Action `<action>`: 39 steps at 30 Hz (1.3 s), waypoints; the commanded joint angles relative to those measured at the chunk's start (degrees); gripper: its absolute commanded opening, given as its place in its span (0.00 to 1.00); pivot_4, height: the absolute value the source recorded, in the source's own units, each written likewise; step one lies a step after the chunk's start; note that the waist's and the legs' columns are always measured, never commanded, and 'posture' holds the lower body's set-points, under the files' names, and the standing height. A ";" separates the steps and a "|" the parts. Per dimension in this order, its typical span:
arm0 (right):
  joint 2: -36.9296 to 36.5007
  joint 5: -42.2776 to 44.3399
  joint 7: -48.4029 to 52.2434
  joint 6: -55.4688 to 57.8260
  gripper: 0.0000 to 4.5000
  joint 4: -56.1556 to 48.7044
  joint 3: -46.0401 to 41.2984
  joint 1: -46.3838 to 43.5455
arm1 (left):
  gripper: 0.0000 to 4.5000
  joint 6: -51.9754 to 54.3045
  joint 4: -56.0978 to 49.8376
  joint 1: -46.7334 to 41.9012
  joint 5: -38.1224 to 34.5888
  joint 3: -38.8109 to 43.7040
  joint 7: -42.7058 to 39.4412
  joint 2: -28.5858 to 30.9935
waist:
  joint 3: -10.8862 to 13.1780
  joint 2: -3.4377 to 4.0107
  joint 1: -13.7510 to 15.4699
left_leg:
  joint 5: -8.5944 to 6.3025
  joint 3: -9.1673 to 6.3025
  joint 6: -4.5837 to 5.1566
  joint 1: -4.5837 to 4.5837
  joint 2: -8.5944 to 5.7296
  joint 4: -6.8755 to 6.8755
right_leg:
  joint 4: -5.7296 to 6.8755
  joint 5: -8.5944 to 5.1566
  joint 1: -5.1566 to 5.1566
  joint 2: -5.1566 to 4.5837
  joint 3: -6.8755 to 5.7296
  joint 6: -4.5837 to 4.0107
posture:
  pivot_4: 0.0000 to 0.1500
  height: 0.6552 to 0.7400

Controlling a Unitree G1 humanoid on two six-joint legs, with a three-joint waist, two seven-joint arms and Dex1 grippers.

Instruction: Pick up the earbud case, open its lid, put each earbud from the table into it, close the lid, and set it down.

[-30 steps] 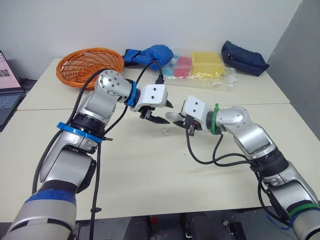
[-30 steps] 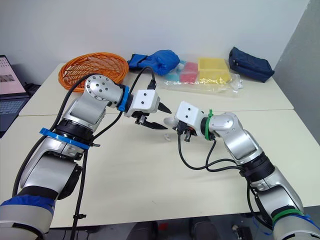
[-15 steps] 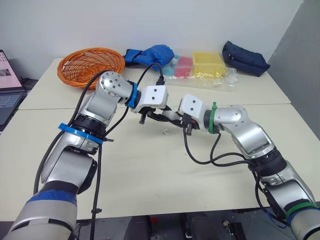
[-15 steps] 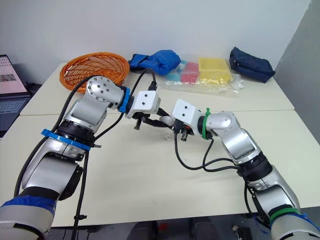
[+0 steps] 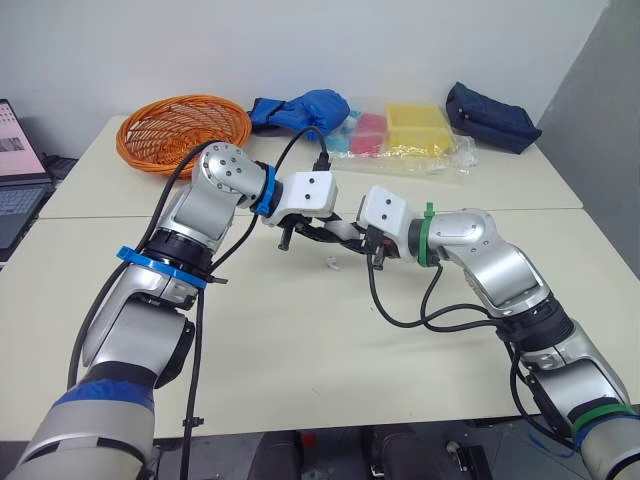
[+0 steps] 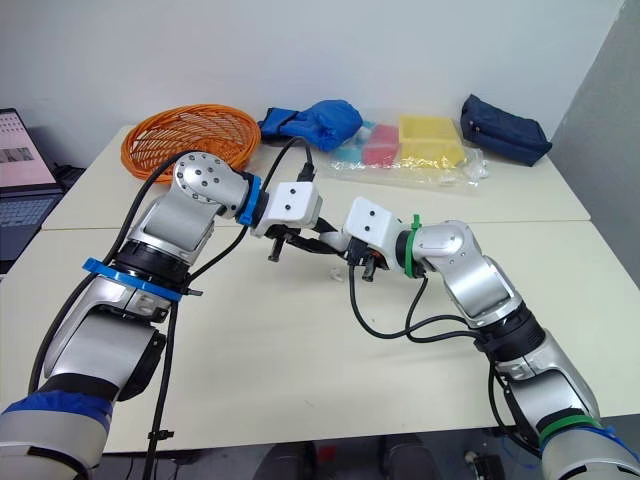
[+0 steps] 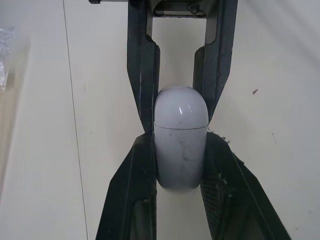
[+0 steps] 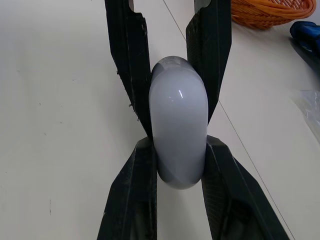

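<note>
Left pincer: its fingers reach in from the robot's left and meet the right pincer's tip to tip over the middle of the surface; the left pincer shows close up in its own wrist view.
Far edge: an orange basket, a blue cloth bundle, a clear plastic bag of yellow and pink boxes and a dark navy pouch sit in a row, well apart from both pincers.
Side: a laptop pokes in at the robot's far left.
Cables: a black cable loops down from the right wrist onto the surface under that arm, and another hangs along the left arm.
Earbud: one small white earbud lies on the surface just on the near side of the joined pincers, touched by neither.
Earbud case: the white, rounded earbud case sits between both pairs of fingers and looks to be held clear of the surface; its lid seam is closed.
Left grip: narrow, with the fingers pressed on both sides of the case's scuffed end.
Right pincer: the right pincer is also narrow, and its fingers clamp the opposite, domed end of the case.
</note>
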 commanded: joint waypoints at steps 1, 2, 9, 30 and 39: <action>-0.26 -0.56 -0.36 -1.15 0.18 -1.02 -2.10 -1.59 | 0.17 1.90 -1.01 -1.28 -1.33 3.14 1.20 -0.53 | 0.00 0.00 -0.03 | 0.00 0.01 0.00 0.00 0.00 0.00 | 0.00 0.00 0.00 0.00 0.01 0.00 | 1.00 1.00; -0.35 -0.62 -0.37 -1.24 0.18 -0.89 -2.14 -1.52 | 0.17 2.13 -1.29 -1.11 -1.34 3.22 1.01 -0.37 | 0.00 0.00 -0.03 | 0.00 0.00 0.00 0.00 0.00 0.00 | 0.00 0.00 0.00 0.00 0.01 0.00 | 1.00 1.00; -0.57 -0.62 -0.18 -1.75 0.18 -0.47 -2.43 -1.60 | 0.17 2.72 -2.52 -0.29 -1.52 3.94 1.06 0.03 | 0.00 0.00 -0.03 | 0.00 0.00 0.00 0.00 0.00 0.00 | 0.00 0.01 0.00 0.00 0.01 -0.02 | 1.00 1.00; 1.54 5.75 -6.71 3.84 0.99 -11.23 -11.86 3.40 | 0.17 16.37 -10.21 7.73 -8.18 10.73 5.85 0.10 | 0.00 0.00 0.00 | 0.00 -0.03 0.00 0.02 0.00 0.06 | 0.05 0.03 0.04 -0.01 -0.01 -0.02 | 1.00 1.00; 1.34 4.51 -6.35 2.75 0.99 -9.28 -9.44 3.36 | 0.17 19.88 -13.73 8.49 -9.44 10.25 5.96 0.46 | 0.00 0.00 0.00 | 0.00 -0.04 0.00 0.02 -0.01 0.06 | 0.04 0.03 0.06 -0.01 -0.01 -0.03 | 1.00 1.00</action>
